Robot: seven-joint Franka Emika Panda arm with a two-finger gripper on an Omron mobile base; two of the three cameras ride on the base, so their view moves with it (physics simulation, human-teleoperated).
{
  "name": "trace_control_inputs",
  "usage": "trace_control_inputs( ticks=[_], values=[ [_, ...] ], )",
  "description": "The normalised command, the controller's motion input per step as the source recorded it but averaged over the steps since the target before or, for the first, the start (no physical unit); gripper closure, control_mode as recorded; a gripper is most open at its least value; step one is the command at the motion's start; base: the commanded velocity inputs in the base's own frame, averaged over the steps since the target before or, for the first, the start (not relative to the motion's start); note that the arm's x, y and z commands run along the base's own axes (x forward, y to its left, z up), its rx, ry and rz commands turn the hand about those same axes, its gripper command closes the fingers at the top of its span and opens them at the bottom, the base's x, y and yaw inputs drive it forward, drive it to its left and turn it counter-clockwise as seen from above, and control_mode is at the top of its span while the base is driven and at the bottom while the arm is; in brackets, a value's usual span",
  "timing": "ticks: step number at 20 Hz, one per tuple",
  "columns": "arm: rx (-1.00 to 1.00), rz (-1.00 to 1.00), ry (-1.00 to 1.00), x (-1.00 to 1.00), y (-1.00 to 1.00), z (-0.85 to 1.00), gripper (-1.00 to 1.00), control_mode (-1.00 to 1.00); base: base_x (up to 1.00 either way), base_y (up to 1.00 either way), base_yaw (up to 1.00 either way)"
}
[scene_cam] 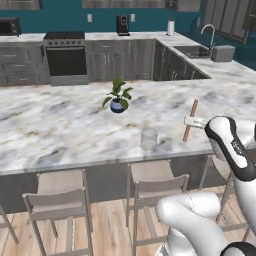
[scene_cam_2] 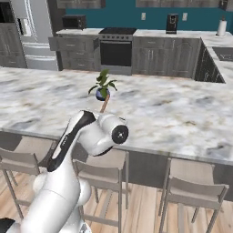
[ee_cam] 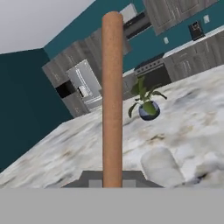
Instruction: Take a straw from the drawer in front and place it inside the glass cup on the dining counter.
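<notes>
My gripper (scene_cam: 192, 121) is shut on the straw (scene_cam: 190, 120), a thin reddish-brown stick held nearly upright over the dining counter (scene_cam: 60, 120). The clear glass cup (scene_cam: 148, 138) stands on the marble near the counter's front edge, to the left of the straw and lower. In the hand view the straw (ee_cam: 112, 100) rises straight up from between the dark fingertips, gripper (ee_cam: 112, 181), and the glass cup (ee_cam: 162, 166) lies just right of it. From the right base view the straw's top (scene_cam_2: 105, 103) pokes out above my arm. The drawer is out of view.
A blue pot with a green plant (scene_cam: 118, 102) stands mid-counter behind the cup. Stools (scene_cam: 62, 192) (scene_cam: 152, 182) line the counter's near side. Against the far wall are a stove (scene_cam: 65, 57) and a toaster; a sink with tap (scene_cam: 197, 49) is in the right-hand counter.
</notes>
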Motion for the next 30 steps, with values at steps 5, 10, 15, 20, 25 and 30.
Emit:
trace_control_inputs(
  ticks=[5,10,15,20,25,30],
  values=[
    [0.14,0.03,0.07,0.81,0.05,0.3,1.0,-1.0,0.0,0.0,0.0],
    [0.0,0.13,0.02,0.64,0.27,-0.07,1.0,-1.0,0.0,0.0,0.0],
    [-0.05,0.11,0.0,0.61,0.03,-0.4,1.0,-1.0,0.0,0.0,0.0],
    [-0.16,0.12,-0.04,0.48,0.18,-0.29,1.0,-1.0,0.0,0.0,0.0],
    [-0.17,0.1,-0.1,0.12,0.11,-0.29,1.0,-1.0,0.0,0.0,0.0],
    [-0.12,0.08,-0.14,0.0,0.23,-0.15,1.0,-1.0,0.0,0.0,0.0]
  ],
)
